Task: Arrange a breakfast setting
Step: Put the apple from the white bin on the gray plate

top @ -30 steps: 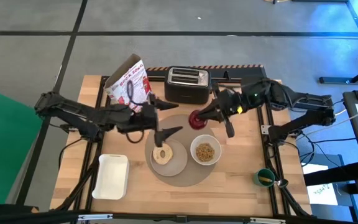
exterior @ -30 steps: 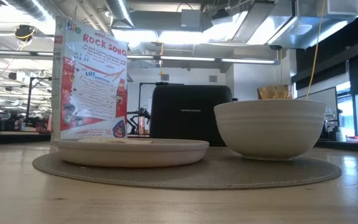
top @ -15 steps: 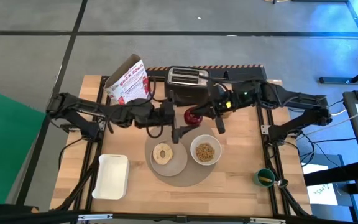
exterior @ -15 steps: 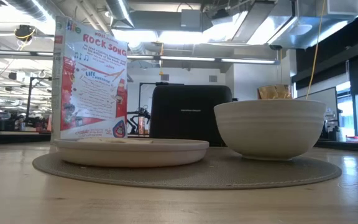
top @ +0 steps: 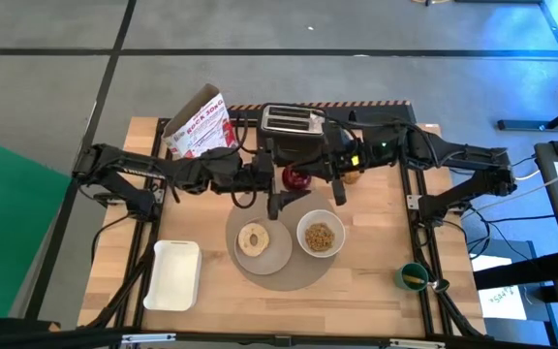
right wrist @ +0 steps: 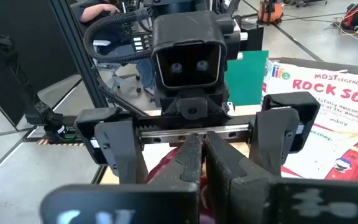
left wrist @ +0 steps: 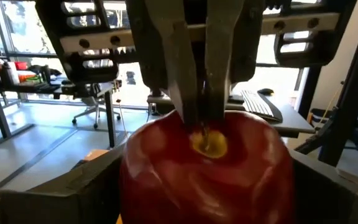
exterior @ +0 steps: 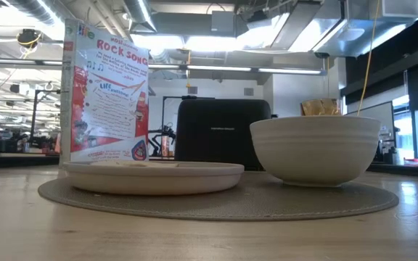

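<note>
A small red apple point(top: 295, 177) hangs in the air in front of the toaster. My right gripper point(top: 308, 176) is shut on it, reaching in from the table's right. My left gripper point(top: 284, 190) faces it from the left, open, with one finger point(left wrist: 92, 183) on each side of the apple point(left wrist: 207, 168). A tan bagel point(top: 253, 238) lies on the white plate point(top: 271, 247). A white bowl point(top: 320, 236) of cereal stands beside it. Both rest on the round grey placemat point(top: 284, 276). A spoon shows in the green cup. My right gripper pinches the apple's stem point(left wrist: 205, 127), in the hollow at its top, between its two fingertips point(left wrist: 185, 93). The fingers come from the table's right side. The apple is lifted clear of the table. My left gripper's fingers flank the apple; whether they touch it, I cannot tell.
A black toaster point(top: 292, 124) stands at the far edge, with a cereal box point(top: 200, 126) to its left. A white tray point(top: 175, 273) lies near the front left. A green cup point(top: 413, 276) stands at the front right.
My left gripper has gone from over the plate toward the table's right and far side, up to the apple. My right gripper has carried the apple a little toward the table's left, to meet it.
</note>
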`<act>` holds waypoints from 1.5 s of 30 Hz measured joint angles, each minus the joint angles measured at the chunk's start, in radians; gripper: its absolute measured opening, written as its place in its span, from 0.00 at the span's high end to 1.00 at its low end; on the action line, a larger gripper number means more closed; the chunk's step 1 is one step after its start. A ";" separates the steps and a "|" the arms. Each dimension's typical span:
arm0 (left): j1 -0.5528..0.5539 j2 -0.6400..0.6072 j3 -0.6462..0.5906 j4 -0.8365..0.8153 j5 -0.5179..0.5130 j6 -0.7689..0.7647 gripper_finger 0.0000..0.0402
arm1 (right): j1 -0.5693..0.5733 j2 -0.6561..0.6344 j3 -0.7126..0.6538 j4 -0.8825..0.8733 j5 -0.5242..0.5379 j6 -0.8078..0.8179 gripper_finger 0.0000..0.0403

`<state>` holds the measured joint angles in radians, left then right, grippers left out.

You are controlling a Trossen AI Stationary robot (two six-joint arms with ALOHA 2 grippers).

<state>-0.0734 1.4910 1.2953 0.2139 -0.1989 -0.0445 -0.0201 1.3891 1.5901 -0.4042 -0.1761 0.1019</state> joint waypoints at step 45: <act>-0.255 0.496 -0.589 0.851 -0.022 -0.155 0.27 | 0.000 -0.081 0.000 -0.232 0.360 0.025 0.62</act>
<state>-0.3284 1.9871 0.7061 1.0653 -0.2212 -0.1997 -0.0204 1.3081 1.5898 -0.6363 0.1835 0.1268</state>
